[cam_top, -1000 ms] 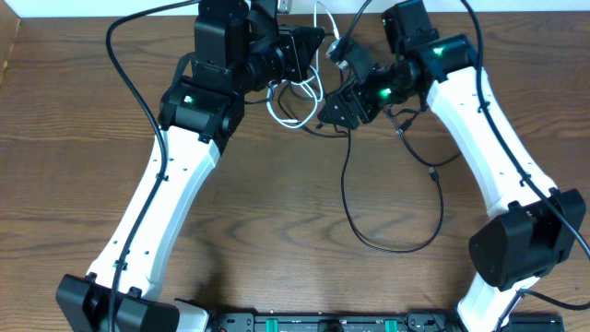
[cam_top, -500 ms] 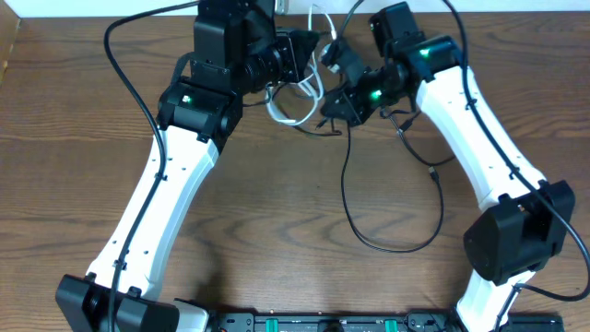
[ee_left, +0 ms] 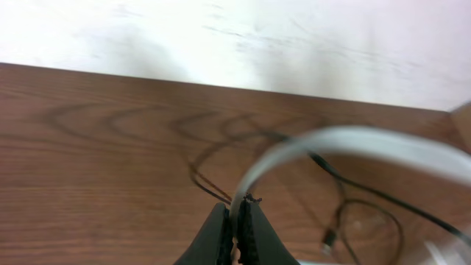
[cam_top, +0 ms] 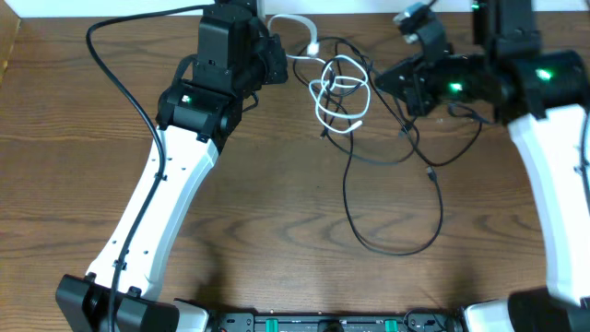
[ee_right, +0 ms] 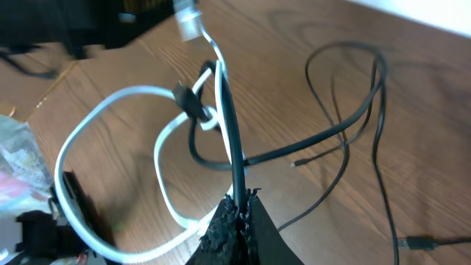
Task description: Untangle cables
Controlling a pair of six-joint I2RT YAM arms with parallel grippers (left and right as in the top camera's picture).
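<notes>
The white cable [cam_top: 337,103] hangs in loops above the back middle of the table, tangled with two black cables [cam_top: 355,63]. One black cable trails forward in a long loop [cam_top: 396,245]. My left gripper [cam_top: 284,57] is shut on the white cable [ee_left: 346,140], which arcs up and away from the jaws [ee_left: 237,219]. My right gripper [cam_top: 383,81] is shut on a black cable [ee_right: 229,125] that runs taut from the jaws [ee_right: 240,210] to the knot. The white cable [ee_right: 110,99] loops to the left of it, its plug [ee_right: 188,18] at the top.
The table's back edge meets a white wall [ee_left: 235,37] just behind the tangle. A thick black arm wire [cam_top: 120,78] arches over the left side. A black plug [ee_right: 412,241] lies on the wood to the right. A dark rail [cam_top: 323,323] runs along the front edge.
My right gripper has closed on a black cable and swung right and back, pulling it. The tangle has spread out between the two grippers. The left gripper stays shut on the white cable.
</notes>
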